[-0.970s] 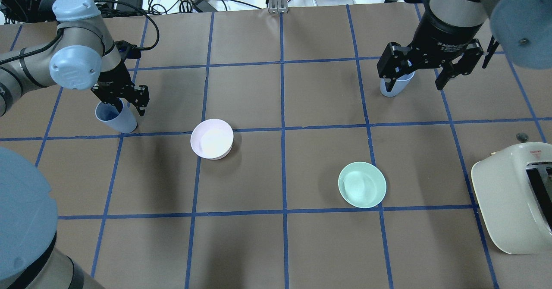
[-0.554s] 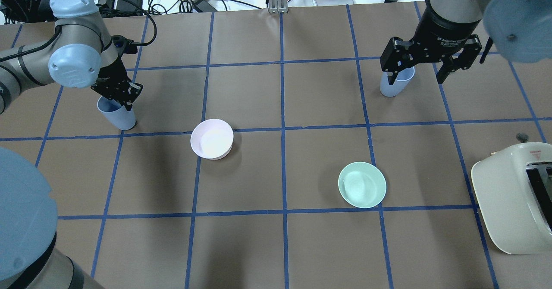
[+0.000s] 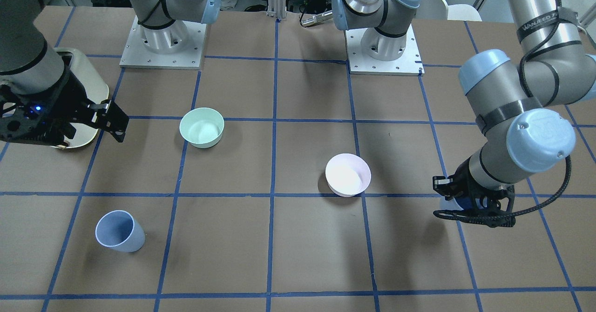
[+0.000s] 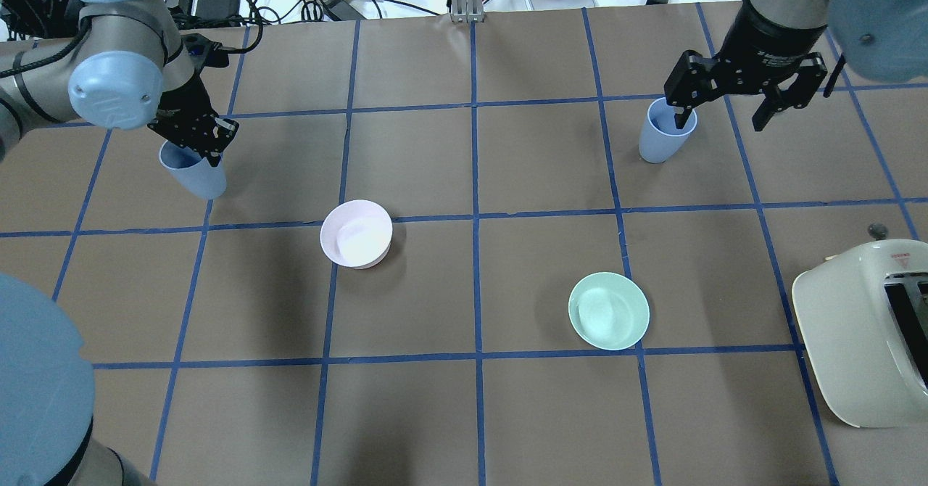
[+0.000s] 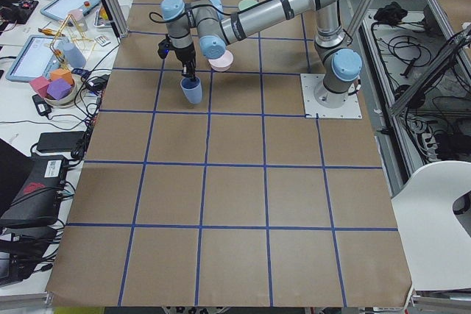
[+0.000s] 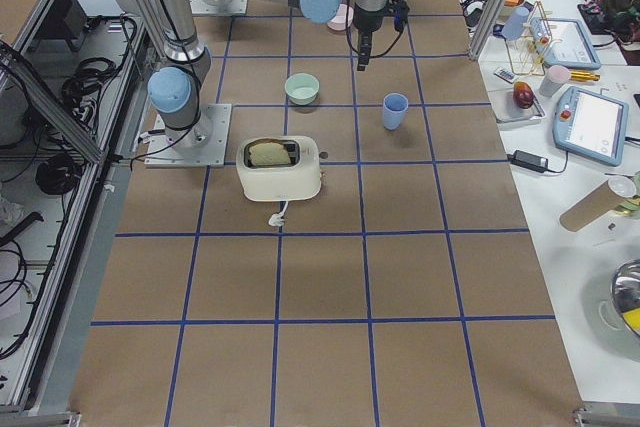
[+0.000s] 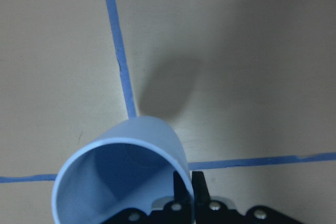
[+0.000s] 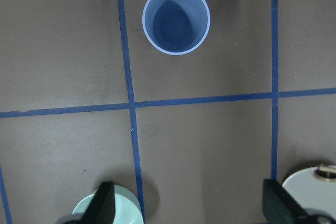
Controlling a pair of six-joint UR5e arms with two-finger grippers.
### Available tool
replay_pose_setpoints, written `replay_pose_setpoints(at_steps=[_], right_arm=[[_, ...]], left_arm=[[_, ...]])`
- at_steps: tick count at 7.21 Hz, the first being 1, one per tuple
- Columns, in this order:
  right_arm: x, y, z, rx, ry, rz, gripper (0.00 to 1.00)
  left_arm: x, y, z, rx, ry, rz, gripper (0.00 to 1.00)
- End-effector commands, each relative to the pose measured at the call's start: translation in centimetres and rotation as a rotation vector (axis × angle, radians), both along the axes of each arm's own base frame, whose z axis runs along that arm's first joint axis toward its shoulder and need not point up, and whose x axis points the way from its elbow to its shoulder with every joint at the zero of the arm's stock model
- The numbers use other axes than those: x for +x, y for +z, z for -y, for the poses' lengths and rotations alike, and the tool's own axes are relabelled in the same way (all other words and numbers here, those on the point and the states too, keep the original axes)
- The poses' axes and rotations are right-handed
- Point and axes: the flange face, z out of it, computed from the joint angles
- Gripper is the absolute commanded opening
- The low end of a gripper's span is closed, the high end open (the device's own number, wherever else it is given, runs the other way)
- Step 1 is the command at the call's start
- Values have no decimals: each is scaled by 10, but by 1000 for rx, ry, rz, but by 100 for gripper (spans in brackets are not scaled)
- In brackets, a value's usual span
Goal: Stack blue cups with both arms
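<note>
The brown-paper table (image 4: 406, 421) with its blue tape grid carries two small tapered periwinkle-blue plastic tumblers, the left cup (image 4: 196, 175) and the right cup (image 4: 663, 138). They are well apart, several grid squares between them, and both sit in from the far edge. One pale pink round bowl (image 4: 357, 233) and one mint-green round bowl (image 4: 609, 310) sit on the robot's side of that stretch. One cream toaster (image 4: 848, 334) stands farther to the robot's right.

The left cup hangs mouth up, long axis near vertical, its rim wall pinched in the closed left gripper (image 7: 185, 179). Whether its base clears the paper I cannot tell. The right cup stands upright on the paper, mouth up. The right gripper (image 8: 191, 203) hovers above and beside it, jaws spread wide, holding nothing.
</note>
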Motion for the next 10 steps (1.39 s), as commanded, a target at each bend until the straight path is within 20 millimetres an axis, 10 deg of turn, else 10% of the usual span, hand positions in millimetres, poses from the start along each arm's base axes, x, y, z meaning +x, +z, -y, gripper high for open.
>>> replay_pose_setpoints(at_steps=[1,4,7,10], right_arm=[[-12,-26,30,-72,49,-14,100],[-33,-76,65,-80,41,-15,100],[-40,-119,92,-84,31,-18,100],[-44,-165,105,-55,36,-19,100]], left_arm=[[-90,48,-18,-59,151,-9,0],[-226,67,-73,-124,431,12,0],[-363,34,-164,-117,562,16,0],[-395,-43,-237,-57,671,10,0]])
